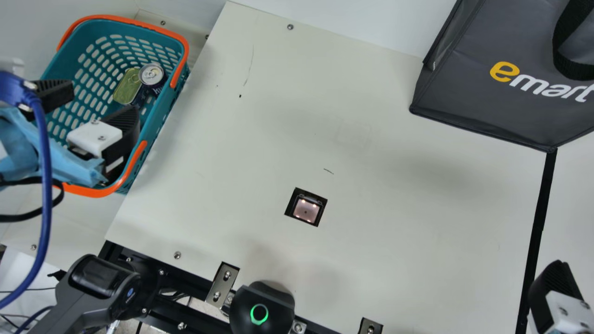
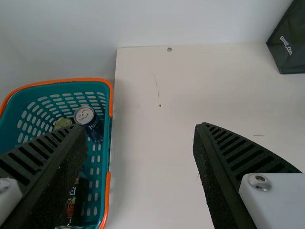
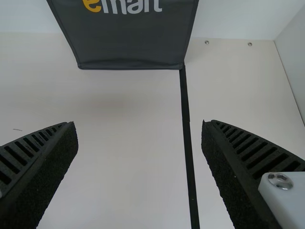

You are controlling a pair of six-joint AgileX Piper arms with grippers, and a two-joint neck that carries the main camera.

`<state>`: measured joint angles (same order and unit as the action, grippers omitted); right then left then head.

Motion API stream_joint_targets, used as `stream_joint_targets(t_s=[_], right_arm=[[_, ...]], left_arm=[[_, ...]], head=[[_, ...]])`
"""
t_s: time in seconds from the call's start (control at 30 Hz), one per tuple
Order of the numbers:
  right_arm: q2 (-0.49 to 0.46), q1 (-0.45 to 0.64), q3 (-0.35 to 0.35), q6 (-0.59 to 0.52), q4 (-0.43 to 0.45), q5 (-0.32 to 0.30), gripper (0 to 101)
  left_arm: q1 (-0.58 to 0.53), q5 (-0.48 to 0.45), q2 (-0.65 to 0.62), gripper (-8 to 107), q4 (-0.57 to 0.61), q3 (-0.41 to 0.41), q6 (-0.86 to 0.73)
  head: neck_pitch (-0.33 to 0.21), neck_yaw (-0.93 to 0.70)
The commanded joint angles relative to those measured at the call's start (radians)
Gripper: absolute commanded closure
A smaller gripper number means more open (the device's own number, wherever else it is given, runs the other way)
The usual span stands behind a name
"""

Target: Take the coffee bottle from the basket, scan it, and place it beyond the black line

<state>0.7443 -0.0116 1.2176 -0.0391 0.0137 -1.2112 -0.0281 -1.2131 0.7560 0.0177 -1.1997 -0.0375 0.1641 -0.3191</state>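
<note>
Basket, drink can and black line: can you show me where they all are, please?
Basket [image 2: 71,80]: left wrist view, on its orange rim.
Drink can [image 1: 151,74]: main view, on its round silver top.
Black line [image 3: 187,129]: right wrist view, about halfway along it.

cream table [image 1: 417,208], teal basket [image 1: 179,69] at one side, gray bag [image 1: 464,88] touching black line [image 1: 539,222]

Inspected: three views, all facing down over the table [image 1: 394,260].
We find main's ten-o'clock basket [image 1: 162,111] in left wrist view, two-o'clock bag [image 1: 464,93] in right.
</note>
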Motion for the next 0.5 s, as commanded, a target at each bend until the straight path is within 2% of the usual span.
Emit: stream_joint_targets(t_s=[0.0, 0.47], right_arm=[[0.000, 0.000, 0.000, 0.000, 0.000, 0.000, 10], [0.000, 0.000, 0.000, 0.000, 0.000, 0.000, 10]], left_arm=[[0.003, -0.001, 0.000, 9, -0.010, 0.004, 0.005], [0.075, 0.030, 0.012, 9, -0.050, 0.048, 0.041]], head=[[-0.026, -0.002], [-0.026, -0.002]])
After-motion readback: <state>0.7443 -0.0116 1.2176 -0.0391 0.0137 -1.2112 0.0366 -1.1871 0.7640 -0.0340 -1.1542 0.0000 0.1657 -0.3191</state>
